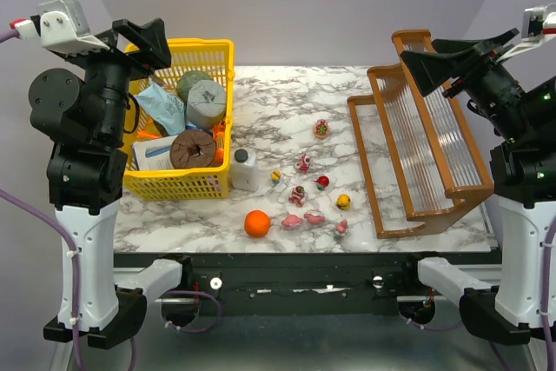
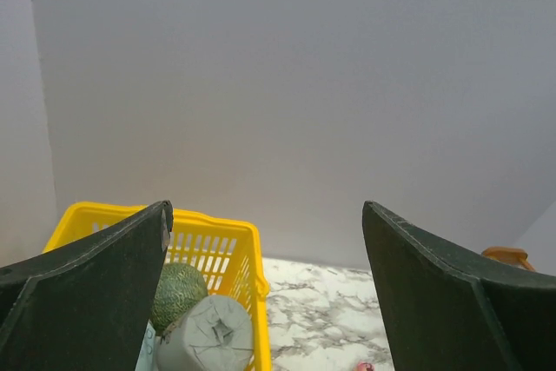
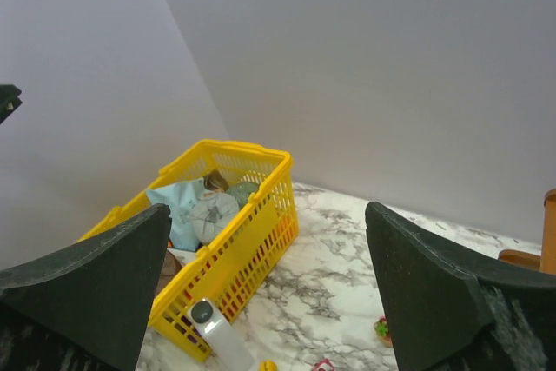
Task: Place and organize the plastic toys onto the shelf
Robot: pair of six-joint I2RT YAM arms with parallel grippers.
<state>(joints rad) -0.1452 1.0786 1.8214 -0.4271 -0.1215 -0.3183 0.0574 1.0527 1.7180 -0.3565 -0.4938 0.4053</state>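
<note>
We judge the task to be at its very start: no toy is on the shelf (image 1: 430,149) yet. The toys (image 1: 298,194) lie scattered on the table (image 1: 287,110) in the lower centre of the top view, between the ball (image 1: 256,223) and the shelf, which fills the right side. The yellow toy is nearest the shelf's front edge, and a few pink ones sit close together near the table's near edge.

The left gripper (image 2: 265,210) is raised at the upper left above the basket (image 1: 178,182), its jaws spread wide with nothing between them. The right gripper (image 3: 268,210) hangs at the upper right over the shelf, also spread wide and holding nothing.

We think the next move is a first pick. One arm, probably the right since it is nearer both toys and shelf, should come down over a single toy. It should choose one that stands apart from its neighbours and from the bottle (image 1: 244,169). These pieces are tiny, so the jaws need careful centring before they close.
</note>
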